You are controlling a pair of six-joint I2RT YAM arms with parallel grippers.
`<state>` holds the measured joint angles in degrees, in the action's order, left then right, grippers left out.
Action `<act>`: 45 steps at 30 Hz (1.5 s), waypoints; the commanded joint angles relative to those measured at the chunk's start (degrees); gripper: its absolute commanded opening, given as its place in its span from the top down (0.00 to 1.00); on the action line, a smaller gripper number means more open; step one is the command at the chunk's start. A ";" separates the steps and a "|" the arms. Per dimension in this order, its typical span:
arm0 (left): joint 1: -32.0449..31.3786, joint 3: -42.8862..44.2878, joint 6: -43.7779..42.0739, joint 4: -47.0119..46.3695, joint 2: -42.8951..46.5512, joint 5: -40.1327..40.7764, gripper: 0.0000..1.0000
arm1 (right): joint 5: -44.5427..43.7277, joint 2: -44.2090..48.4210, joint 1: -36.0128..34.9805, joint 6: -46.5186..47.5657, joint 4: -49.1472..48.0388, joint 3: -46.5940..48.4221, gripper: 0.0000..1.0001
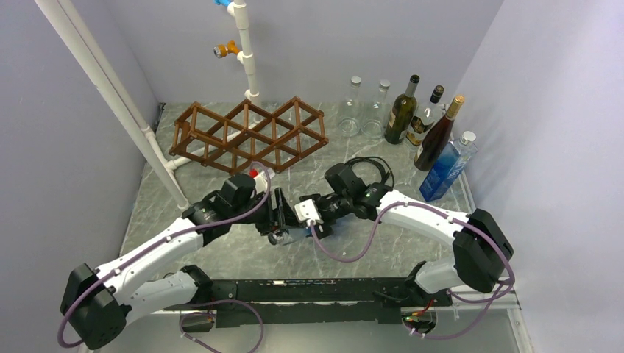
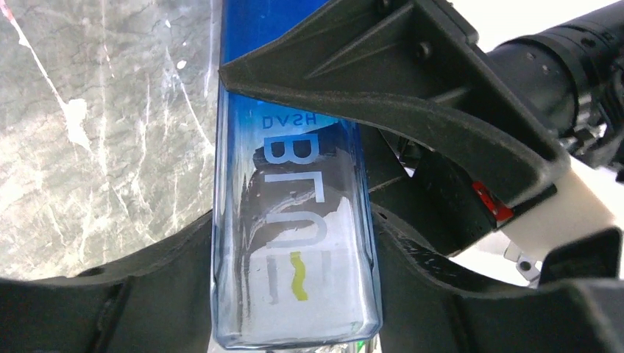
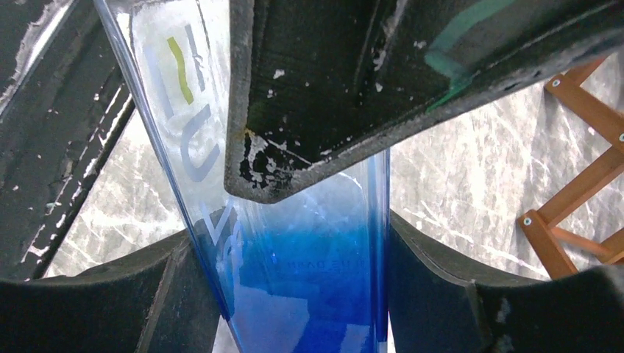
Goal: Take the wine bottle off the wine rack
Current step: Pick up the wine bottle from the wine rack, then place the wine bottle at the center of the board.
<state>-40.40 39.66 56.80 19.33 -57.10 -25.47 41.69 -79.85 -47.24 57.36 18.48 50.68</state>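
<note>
We had the wine bottle point(image 2: 294, 169) off the wine rack point(image 1: 250, 136), near the ctr of the table point(image 1: 221, 254); the rack sat well apart, toward the far left. It was lifted, not resting. Both arms met on it nose to nose. Its long axis ran approx along the line btwn the two wrists, w/ the clear end toward the L gripper point(image 2: 294, 224) and the deep-blue end toward the R gripper point(image 3: 291, 235). The L gripper was nearer the rack; the R wrist view caught only a rack corner at its right edge. L jaws were opening, letting go of the bottle's sides. R jaws were clamped on the blue part. From overhead the bottle was mostly hidden by fingers. We judged this a handoff: the L grip had to let go, else the arms pull against each other.
</note>
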 commanded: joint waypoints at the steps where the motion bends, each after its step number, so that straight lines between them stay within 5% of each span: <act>1: 0.71 1.57 -2.74 -9.67 5.83 0.04 0.29 | 6.40 1.81 1.55 -1.52 4.14 1.49 1.00; 7: 0.94 3.02 -6.60 -6.89 7.78 2.30 0.17 | 12.07 1.83 2.98 1.90 10.46 3.51 1.00; 18: 0.94 5.78 -19.46 -4.55 17.58 12.97 0.11 | 17.08 3.49 7.77 1.81 12.26 3.46 1.00; 27: 0.94 -6.84 -28.84 -24.27 27.79 17.08 0.01 | 22.87 4.31 12.43 -1.94 13.20 4.52 1.00; 35: 0.94 -17.42 -39.12 -45.04 31.56 3.84 0.00 | 28.17 5.27 16.45 -7.99 9.95 4.22 1.00; 45: 0.57 -23.05 -46.40 -55.30 28.20 -2.74 0.00 | 32.18 6.29 18.97 -17.99 3.01 3.63 1.00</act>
<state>-39.66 17.08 14.59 -27.83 -26.24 -23.86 65.28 -76.71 -28.99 44.75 28.16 52.34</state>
